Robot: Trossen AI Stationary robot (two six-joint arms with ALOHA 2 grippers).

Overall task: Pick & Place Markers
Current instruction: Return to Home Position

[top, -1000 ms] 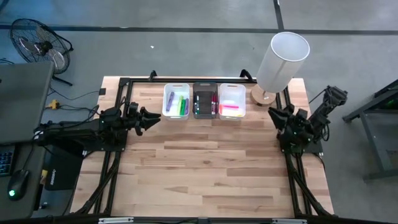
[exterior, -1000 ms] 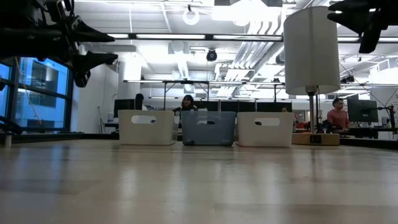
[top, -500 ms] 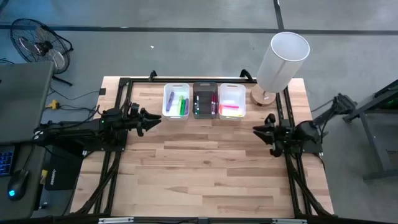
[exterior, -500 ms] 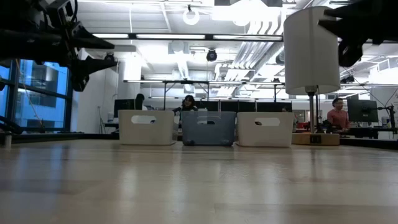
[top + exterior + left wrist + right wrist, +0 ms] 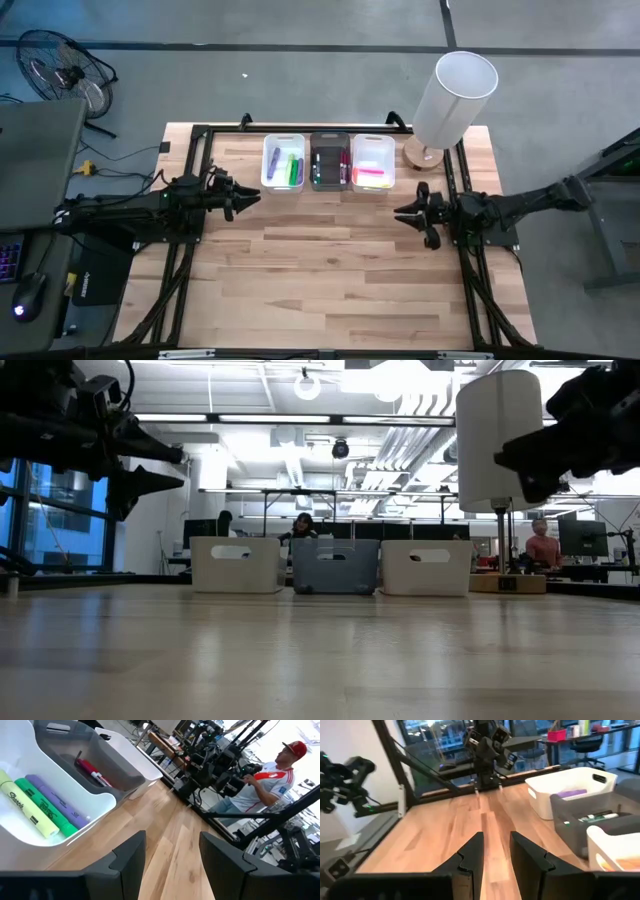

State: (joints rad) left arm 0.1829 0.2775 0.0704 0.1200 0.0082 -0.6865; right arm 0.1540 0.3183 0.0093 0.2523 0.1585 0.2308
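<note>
The markers lie in three bins at the table's far edge. Purple, green and yellow ones [image 5: 287, 166] are in the left white bin [image 5: 267, 163], where the left wrist view shows them as highlighters [image 5: 37, 805]. Red and dark ones [image 5: 343, 165] are in the dark middle bin [image 5: 330, 138]. Pink and yellow ones [image 5: 369, 177] are in the right white bin [image 5: 372, 146]. My left gripper [image 5: 252, 197] hovers open, just left of and nearer than the bins. My right gripper [image 5: 403, 214] hovers open, to the right of and nearer than them. Both hold nothing.
A white lamp [image 5: 455, 88] stands at the far right corner on a wooden base [image 5: 422, 155]. Black frame rails [image 5: 190, 160] run along the table's left, far and right sides. Bare wood [image 5: 330, 270] stretches from the bins to the near edge. People sit in the room behind [image 5: 543, 545].
My right arm has unfolded from the table's right edge. Its gripper has swung toward the table's left and a little nearer, and has come down, now pointing level across the table. My left gripper has stayed about where it was. The bins and markers have not moved.
</note>
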